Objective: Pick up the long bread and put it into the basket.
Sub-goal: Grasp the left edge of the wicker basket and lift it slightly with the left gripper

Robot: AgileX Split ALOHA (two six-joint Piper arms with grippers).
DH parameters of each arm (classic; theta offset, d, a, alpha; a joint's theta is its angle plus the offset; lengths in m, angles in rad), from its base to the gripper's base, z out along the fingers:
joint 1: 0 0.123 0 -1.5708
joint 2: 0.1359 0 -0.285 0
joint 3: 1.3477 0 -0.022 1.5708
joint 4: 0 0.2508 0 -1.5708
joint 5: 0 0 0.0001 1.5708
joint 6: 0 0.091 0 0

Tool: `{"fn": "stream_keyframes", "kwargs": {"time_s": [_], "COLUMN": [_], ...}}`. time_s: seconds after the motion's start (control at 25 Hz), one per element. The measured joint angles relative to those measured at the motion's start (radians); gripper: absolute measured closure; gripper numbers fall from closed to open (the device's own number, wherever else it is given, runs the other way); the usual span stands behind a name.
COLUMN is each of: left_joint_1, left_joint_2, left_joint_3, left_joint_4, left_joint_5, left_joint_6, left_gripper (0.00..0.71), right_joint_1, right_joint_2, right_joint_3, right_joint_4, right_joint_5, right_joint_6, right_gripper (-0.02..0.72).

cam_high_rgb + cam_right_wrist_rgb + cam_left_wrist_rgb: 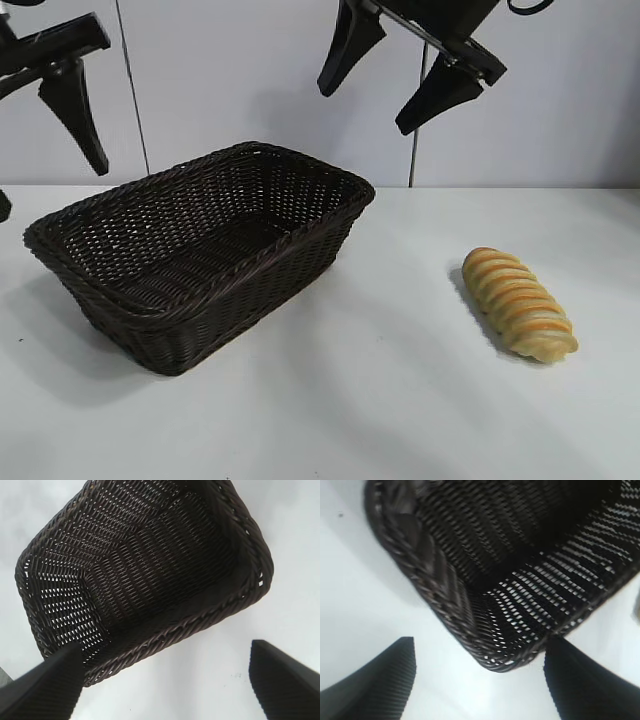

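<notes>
A: Where does the long bread (519,317) lie on the table (400,400)?

B: Toward the table's right edge, on bare tabletop, well apart from the wicker basket (300,235), which sits toward the left edge. Nothing touches the loaf, and the basket is empty.

A: How does its long axis run?

B: Diagonally. One oval end points toward the back edge and a little inward toward the basket; the other points toward the front right corner. The ridged stripes cross it the short way.

A: And the grippers?

B: Both hang in the air near the back edge, neither holding anything. The right gripper (398,75) has its fingers spread wide apart. It sits above the basket's right end, so the loaf lies off to its right and nearer the front edge, and lower. Its wrist camera looks down into the basket and does not show the bread at all. The left gripper (60,110) is high over the table's left edge, above the basket's left end, fingers also apart.

A: So which arm is nearer?

B: The right one, clearly. The basket stands between the left arm and the loaf.

A: What does the pickup turn on?

B: I judge the right gripper has to travel out toward the right edge and drop, with its fingers lined up across the loaf's narrow width, not along its length. That probably calls for a wrist turn to match the diagonal.
</notes>
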Motion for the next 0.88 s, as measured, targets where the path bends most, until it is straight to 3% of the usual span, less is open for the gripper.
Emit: {"fn": "stream_keyframes", "kwargs": {"time_s": [0.4,0.88], "left_joint_1": [-0.006,-0.006], "left_joint_2": [0.000,0.009], "left_joint_3": [0.082,0.109], "left_joint_4": [-0.088,-0.095], "left_joint_5": [-0.153,-0.243], "left_joint_6": [-0.052,-0.022], "left_gripper": [0.187,0.187], "right_joint_1": [0.000,0.000], "right_joint_2": [0.000,0.000], "right_joint_3": [0.000,0.000], "right_joint_4": [0.000,0.000], "right_joint_5": [0.000,0.000], "right_joint_6": [0.000,0.000], "right_gripper": [0.060,0.060]}}
